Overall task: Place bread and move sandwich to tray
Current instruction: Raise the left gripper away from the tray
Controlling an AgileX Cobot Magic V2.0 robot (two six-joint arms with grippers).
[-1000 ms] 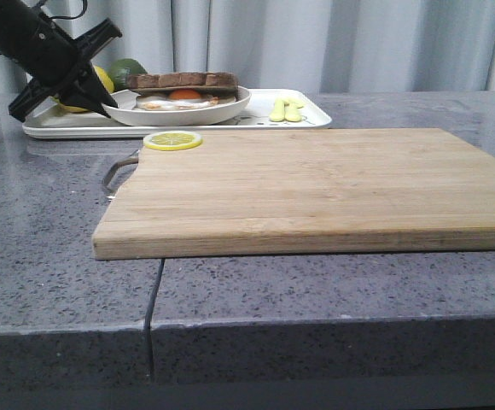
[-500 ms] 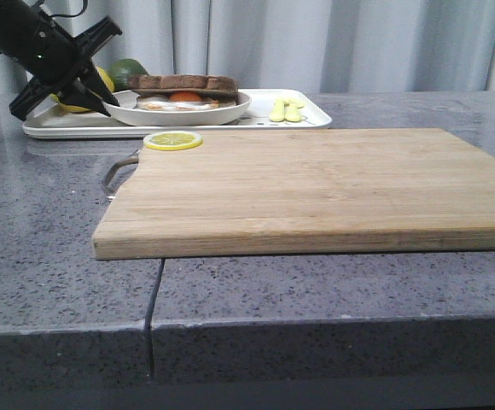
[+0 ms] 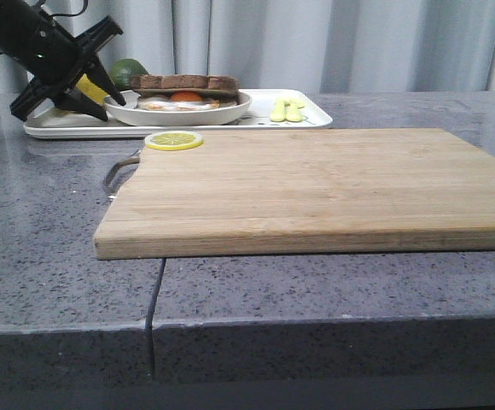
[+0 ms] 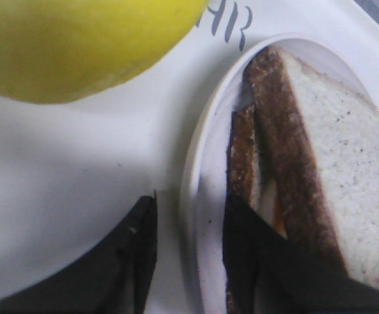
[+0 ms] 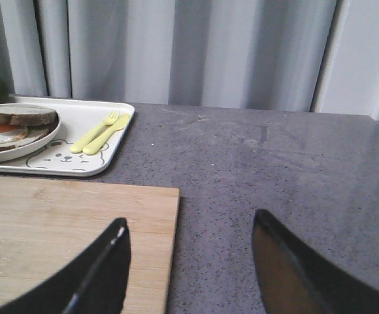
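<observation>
1. Between the spread black fingers of the left gripper [image 4: 188, 245] runs the near rim of the round white plate [image 4: 199, 196]; the jaws stand apart, one finger outside the plate and one over its inside, clamping nothing.
2. Just beyond the inner finger lies the sandwich [image 4: 320, 176]: a pale top slice with a dark brown crust, a second crust below it, and a sliver of orange egg between them.
3. Off to the outer finger's side, the plate stands on the white tray [image 4: 65, 170], and a yellow lemon [image 4: 78, 46] lies near the gripper on the same tray.
4. From the front, the left gripper [image 3: 102, 90] hangs tilted at the plate's left edge [image 3: 145, 111], with a green fruit [image 3: 128, 68] behind it and a pale yellow fork and spoon [image 3: 286, 109] on the tray's far end.
5. Nearer the robot than the tray, a lemon slice [image 3: 172, 140] rests on the corner of the wooden cutting board [image 3: 316, 188], which lies on the grey stone counter [image 3: 43, 231].
6. Well apart from all this, the right gripper [image 5: 189, 268] hovers with its jaws wide and nothing between them, over the board's edge [image 5: 72, 235] and the counter [image 5: 274, 163]; the tray with its bear drawing [image 5: 65, 157] is farther ahead of it.
</observation>
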